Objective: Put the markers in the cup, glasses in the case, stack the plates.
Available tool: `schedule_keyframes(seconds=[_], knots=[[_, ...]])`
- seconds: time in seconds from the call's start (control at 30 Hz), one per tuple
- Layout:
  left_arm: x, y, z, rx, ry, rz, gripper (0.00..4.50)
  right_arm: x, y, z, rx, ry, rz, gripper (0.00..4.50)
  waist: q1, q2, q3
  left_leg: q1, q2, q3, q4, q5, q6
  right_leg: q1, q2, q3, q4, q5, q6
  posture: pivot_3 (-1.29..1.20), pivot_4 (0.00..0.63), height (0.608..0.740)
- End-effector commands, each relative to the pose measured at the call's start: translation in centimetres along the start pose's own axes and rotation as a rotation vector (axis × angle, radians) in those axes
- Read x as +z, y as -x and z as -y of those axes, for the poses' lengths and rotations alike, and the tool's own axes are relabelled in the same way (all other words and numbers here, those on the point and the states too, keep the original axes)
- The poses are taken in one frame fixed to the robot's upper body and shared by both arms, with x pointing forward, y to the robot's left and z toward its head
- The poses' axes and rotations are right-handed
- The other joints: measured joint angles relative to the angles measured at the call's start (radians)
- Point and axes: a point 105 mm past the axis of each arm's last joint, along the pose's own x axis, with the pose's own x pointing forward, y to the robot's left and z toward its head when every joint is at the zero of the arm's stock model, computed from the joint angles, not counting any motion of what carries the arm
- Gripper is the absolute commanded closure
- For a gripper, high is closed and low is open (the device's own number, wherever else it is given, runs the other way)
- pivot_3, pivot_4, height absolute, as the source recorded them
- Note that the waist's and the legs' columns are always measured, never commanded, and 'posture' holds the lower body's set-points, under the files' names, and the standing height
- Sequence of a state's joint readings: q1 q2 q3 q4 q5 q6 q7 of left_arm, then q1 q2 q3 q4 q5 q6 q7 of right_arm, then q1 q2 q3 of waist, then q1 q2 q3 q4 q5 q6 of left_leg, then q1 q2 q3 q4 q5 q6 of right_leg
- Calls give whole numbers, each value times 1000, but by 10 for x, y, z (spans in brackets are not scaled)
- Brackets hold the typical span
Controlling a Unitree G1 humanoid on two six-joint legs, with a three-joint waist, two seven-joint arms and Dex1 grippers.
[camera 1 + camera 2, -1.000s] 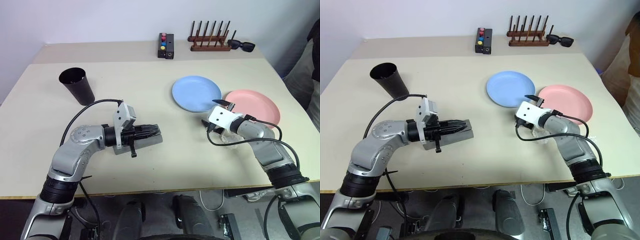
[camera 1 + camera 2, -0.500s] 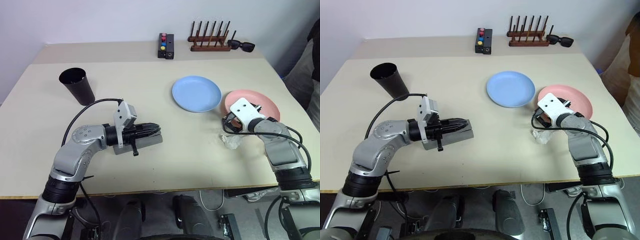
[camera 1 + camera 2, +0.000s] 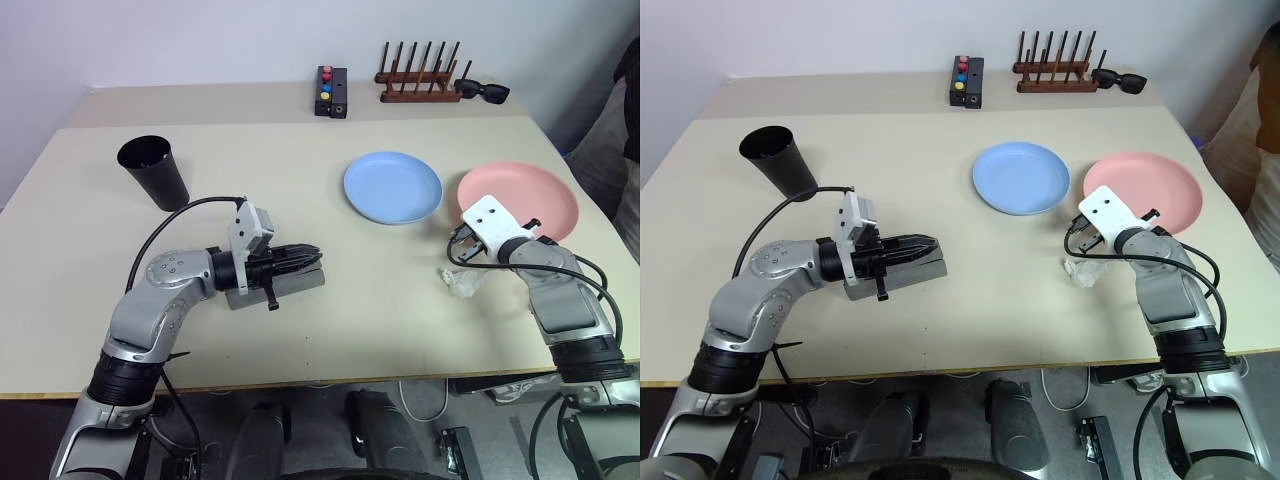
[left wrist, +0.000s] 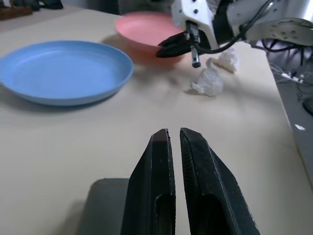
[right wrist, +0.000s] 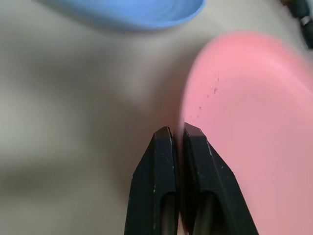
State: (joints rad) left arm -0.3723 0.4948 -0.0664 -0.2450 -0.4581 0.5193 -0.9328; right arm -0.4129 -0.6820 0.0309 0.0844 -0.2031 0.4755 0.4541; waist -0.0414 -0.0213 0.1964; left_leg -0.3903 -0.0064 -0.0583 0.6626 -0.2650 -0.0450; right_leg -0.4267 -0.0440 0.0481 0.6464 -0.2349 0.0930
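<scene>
Head views show the table (image 3: pixel 330 330) with the pink plate (image 3: pixel 530 195) now lifted at its near rim and shifted farther back than 1 second ago, when it lay flat beside the blue plate (image 3: pixel 393 186). The right gripper (image 5: pixel 177 133) has swung right and closed from fully apart onto that rim, so plate stacking appears to be starting. Its jaws are clamped on the pink plate's edge. The left gripper (image 4: pixel 174 139) has stayed over the grey case (image 3: pixel 285 287), jaws together, holding nothing visible. The black cup (image 3: pixel 154 171) stands well apart at the far left. A crumpled white scrap (image 3: pixel 462 282) lies near the right wrist.
</scene>
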Motion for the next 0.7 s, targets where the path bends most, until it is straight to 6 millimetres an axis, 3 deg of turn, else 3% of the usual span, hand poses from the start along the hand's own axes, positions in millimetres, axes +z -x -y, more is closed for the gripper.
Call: schedule_keyframes(seconds=[0.03,0.17,0.33,0.47,0.67,0.7], knots=[[16,1,-12,61,-68,53,4234,38,8,15,-72,134,156,4454,0,0,0,0,0,0,0,0,0,0,0,0,0,0,0,0,150,735],[20,2,-19,103,-69,82,4234,74,12,3,-27,203,337,4454,-4,0,0,0,0,0,0,0,0,0,0,0,0,0,0,0,150,735],[21,2,-23,120,-74,88,4234,108,9,-28,138,134,522,4454,-3,0,0,0,0,0,0,0,0,0,0,0,0,0,0,0,150,735],[21,1,-23,126,-73,91,4234,120,-2,-47,230,116,580,4454,-1,0,0,0,0,0,0,0,0,0,0,0,0,0,0,0,150,735],[19,1,-21,132,-70,90,4234,129,-19,-52,278,45,596,4454,-1,0,0,0,0,0,0,0,0,0,-1,0,0,0,0,0,150,735],[19,1,-21,132,-71,90,4234,129,-21,-52,279,47,593,4165,-1,0,0,0,0,0,0,0,0,0,-1,0,0,0,0,0,150,735]])
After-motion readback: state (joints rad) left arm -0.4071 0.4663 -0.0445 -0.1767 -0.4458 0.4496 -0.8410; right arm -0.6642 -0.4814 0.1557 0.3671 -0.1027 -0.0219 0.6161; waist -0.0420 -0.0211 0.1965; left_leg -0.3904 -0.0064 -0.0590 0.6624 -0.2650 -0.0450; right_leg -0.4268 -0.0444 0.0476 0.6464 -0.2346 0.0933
